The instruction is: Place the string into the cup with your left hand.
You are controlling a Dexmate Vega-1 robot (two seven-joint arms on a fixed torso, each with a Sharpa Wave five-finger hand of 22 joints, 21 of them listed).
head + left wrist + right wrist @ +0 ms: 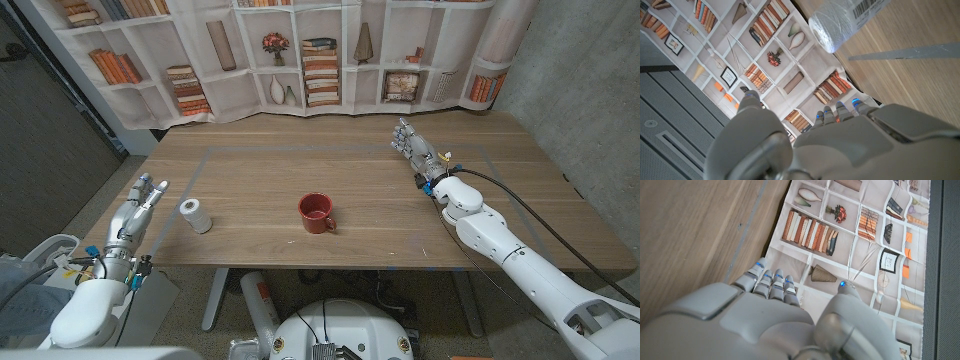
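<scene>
A white spool of string [196, 215] stands upright on the wooden table [340, 170], left of the middle; it also shows as a white spool of string [840, 20] with a barcode label in the left wrist view. A red cup [316, 213] stands upright near the table's middle, its handle toward the front. My left hand [137, 210] hovers at the table's left edge, a short way left of the spool, fingers straight and holding nothing. My right hand [413, 146] stands at the far right of the table, fingers extended, well apart from the cup.
A backdrop printed with bookshelves [300, 50] hangs behind the table's far edge. Faint tape lines [250, 152] mark a rectangle on the tabletop. A grey wall [590, 80] stands to the right. Bare wood lies between spool and cup.
</scene>
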